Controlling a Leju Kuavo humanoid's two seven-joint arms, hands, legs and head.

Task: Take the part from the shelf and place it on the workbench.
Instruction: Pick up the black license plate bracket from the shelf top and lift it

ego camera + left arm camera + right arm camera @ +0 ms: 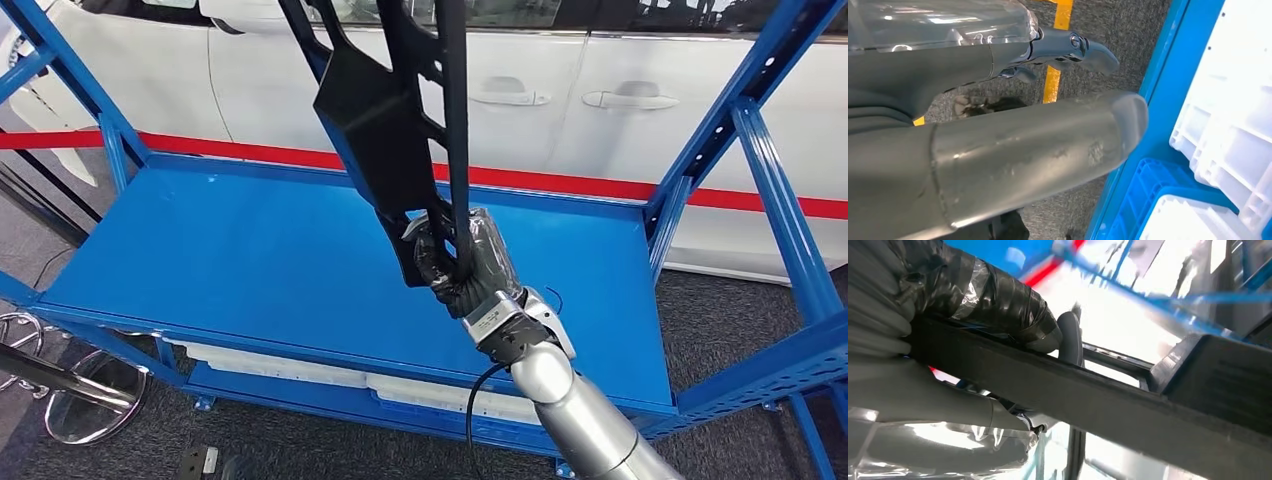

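A long black plastic part point(385, 120) with cut-outs stands nearly upright above the blue shelf point(250, 250), its top running out of the head view. My right hand point(465, 265) grips its lower end over the middle right of the shelf. Close up in the right wrist view, that right hand point(973, 340) has its thumb and fingers wrapped around a black bar of the part point(1108, 400). My left hand point(998, 125) hangs beside the rack with its fingers apart and nothing in them.
Blue rack uprights point(770, 170) rise at both sides. A white car point(600, 90) stands behind the rack, with a red stripe point(250, 150) in front of it. White crates point(1228, 110) sit on the lower level. A chrome stool base point(70, 385) is on the floor at left.
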